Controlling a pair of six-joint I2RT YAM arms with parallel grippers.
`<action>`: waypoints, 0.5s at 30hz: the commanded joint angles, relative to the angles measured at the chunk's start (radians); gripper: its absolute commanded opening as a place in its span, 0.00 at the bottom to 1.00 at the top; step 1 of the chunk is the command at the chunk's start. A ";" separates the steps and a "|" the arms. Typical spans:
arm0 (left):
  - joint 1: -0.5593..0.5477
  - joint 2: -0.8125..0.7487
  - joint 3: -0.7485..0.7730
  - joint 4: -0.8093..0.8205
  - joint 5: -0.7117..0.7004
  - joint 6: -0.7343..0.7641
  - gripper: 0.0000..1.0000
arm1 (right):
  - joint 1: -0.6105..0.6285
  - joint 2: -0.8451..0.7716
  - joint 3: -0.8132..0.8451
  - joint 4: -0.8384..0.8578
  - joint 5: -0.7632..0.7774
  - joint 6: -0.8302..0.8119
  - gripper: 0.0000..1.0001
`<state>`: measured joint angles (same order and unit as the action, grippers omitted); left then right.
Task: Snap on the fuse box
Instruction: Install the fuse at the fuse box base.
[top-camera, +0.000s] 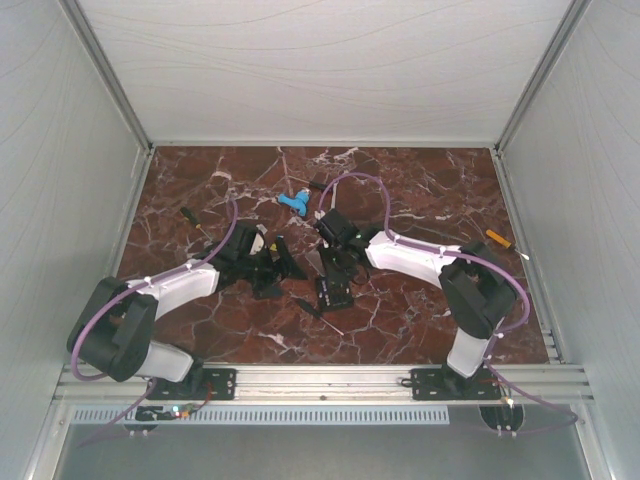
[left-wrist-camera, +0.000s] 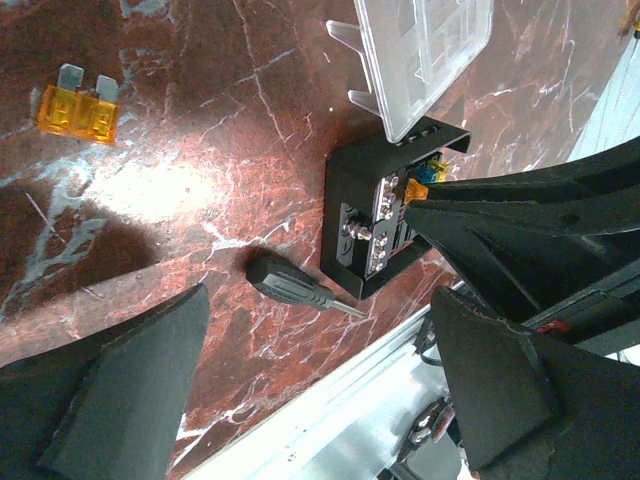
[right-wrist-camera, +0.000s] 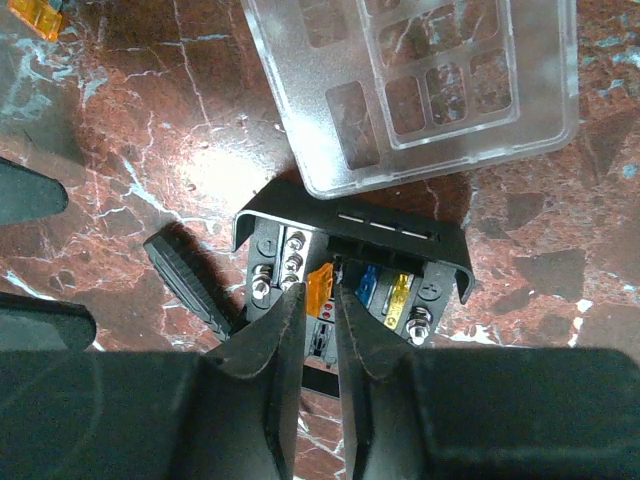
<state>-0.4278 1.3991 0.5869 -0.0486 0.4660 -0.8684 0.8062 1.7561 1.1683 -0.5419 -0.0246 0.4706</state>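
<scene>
The fuse box (right-wrist-camera: 350, 232) is a small black square box lying open-topped on the marble, with orange, blue and yellow fuses seated in it. It also shows as the fuse box (left-wrist-camera: 375, 240) and the fuse box (top-camera: 335, 293). Its clear lid (right-wrist-camera: 420, 90) lies flat just beyond the box, overlapping its far edge; in the left wrist view the lid (left-wrist-camera: 425, 50) is off the box. My right gripper (right-wrist-camera: 318, 295) hovers over the box, jaws a narrow gap apart at the seated orange fuse (right-wrist-camera: 320, 283). My left gripper (left-wrist-camera: 320, 390) stands wide open and holds nothing, to the left of the box.
A black-handled screwdriver (left-wrist-camera: 290, 283) lies against the box's left side. A loose orange fuse (left-wrist-camera: 78, 108) lies on the marble. A blue plastic piece (top-camera: 293, 203) sits farther back. Small screwdrivers lie at the right (top-camera: 498, 238) and left (top-camera: 195, 222). The metal rail (left-wrist-camera: 330, 400) borders the near edge.
</scene>
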 joint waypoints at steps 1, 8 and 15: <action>0.004 -0.018 0.005 0.041 0.029 -0.011 0.92 | 0.013 0.010 0.014 -0.026 0.042 -0.004 0.17; 0.004 -0.017 0.004 0.050 0.040 -0.015 0.91 | 0.024 -0.009 0.025 -0.056 0.101 -0.009 0.18; 0.004 -0.017 0.001 0.057 0.047 -0.022 0.90 | 0.027 -0.035 0.026 -0.073 0.132 -0.010 0.18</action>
<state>-0.4271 1.3994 0.5869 -0.0307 0.4877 -0.8738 0.8242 1.7557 1.1702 -0.5819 0.0578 0.4675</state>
